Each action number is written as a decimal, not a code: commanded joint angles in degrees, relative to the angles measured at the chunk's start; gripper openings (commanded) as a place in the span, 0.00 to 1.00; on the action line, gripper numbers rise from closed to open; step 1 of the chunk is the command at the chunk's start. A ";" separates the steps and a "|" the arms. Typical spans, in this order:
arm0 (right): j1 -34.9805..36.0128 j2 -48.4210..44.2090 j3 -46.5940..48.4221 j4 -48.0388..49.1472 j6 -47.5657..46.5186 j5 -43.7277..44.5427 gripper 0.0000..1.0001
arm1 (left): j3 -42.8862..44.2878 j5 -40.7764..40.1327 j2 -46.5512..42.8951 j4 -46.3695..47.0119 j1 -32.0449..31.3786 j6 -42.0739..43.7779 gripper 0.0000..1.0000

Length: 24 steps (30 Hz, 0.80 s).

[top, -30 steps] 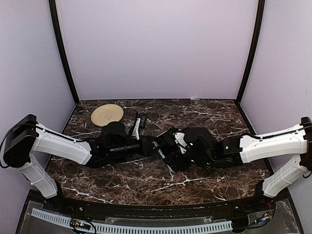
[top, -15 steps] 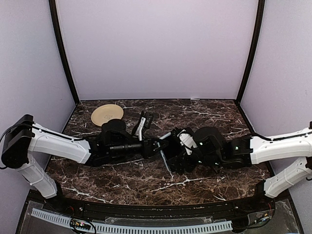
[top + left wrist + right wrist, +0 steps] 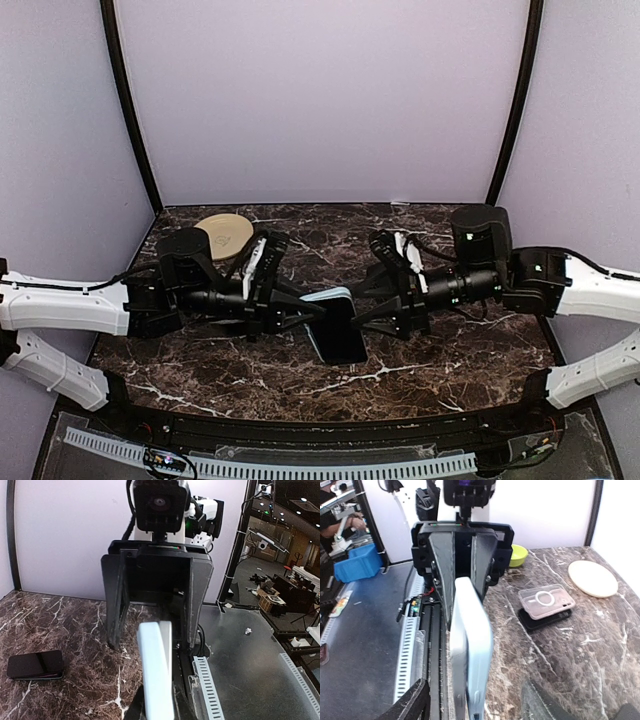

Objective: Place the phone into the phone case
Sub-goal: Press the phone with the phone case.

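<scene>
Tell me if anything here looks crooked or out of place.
The clear case lies askew on the black phone, a dark edge sticking out, not seated. The left gripper holds a pale blue item on edge in the air; the right gripper is open around it.

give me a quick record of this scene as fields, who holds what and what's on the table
held item: light blue phone case, lifted off the table between the two arms, dark face up in the top view
left gripper: shut on one end of the case
right gripper: open, fingers either side of the other end
contents: cannot tell if anything is seated in it
on table: clear case lying on a black slab; beige plate; green bowl
table: dark marble
</scene>
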 commanded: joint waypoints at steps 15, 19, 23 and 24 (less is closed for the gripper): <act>-0.77 5.99 3.46 6.28 3.04 -8.50 0.00 | 1.60 4.74 -1.10 0.53 -1.38 3.35 0.00; -0.79 3.90 3.81 8.09 3.55 -6.50 0.00 | 1.39 3.74 -1.02 0.56 -1.41 2.95 0.19; -0.78 1.08 3.77 9.75 6.04 -4.57 0.00 | -0.13 -0.47 -1.56 0.76 -1.46 2.46 0.51; -0.73 0.27 3.64 11.37 6.43 -4.19 0.00 | -1.15 -2.38 -1.73 1.01 -1.46 2.34 0.53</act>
